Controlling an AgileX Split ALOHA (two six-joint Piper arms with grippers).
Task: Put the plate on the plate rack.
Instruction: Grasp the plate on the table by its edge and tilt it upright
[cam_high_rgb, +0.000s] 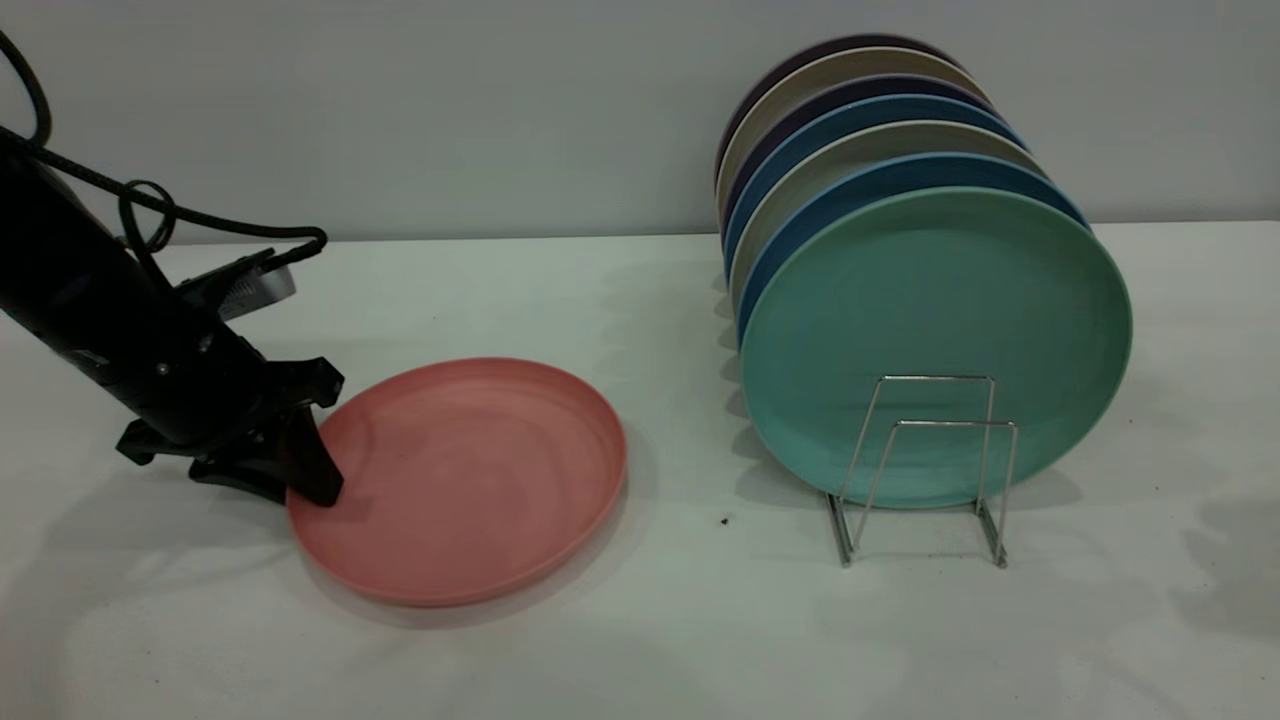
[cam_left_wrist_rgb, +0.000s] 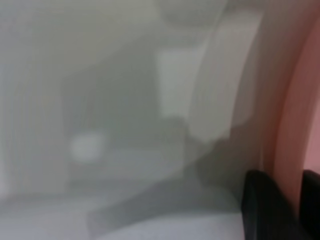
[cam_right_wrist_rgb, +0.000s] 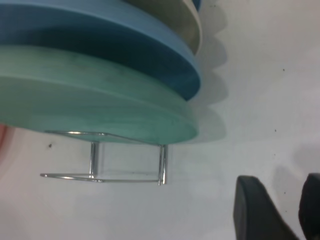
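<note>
Left arm comes in low from the exterior view's left edge, angled down toward the tabletop (cam_high_rgb: 640, 640), black cable looped over its back. Left gripper (cam_high_rgb: 318, 470) sits at the near-left rim of the round salmon-pink matte plate (cam_high_rgb: 465, 480); one dark finger stands on the inside of the rim. In the left wrist view the two dark fingertips (cam_left_wrist_rgb: 265, 205) straddle the pink rim, one on each side, with pink showing between them; cannot tell whether they are actually clamped on it or only set around it.

Pink plate lies flat on the tabletop, well left of the thin silver wire plate rack (cam_high_rgb: 925, 470), not on it.

Rack holds a row of upright plates: mint-green plate (cam_high_rgb: 935, 330) at the front, blue plate (cam_high_rgb: 800, 235) just behind it, then beige, blue and darker ones further back. Two bare wire loops stand in front of the green plate.

Right arm is out of the exterior view. Right gripper (cam_right_wrist_rgb: 285, 210) hovers above bare tabletop beside the rack's front end, fingers apart, holding nothing.
</note>
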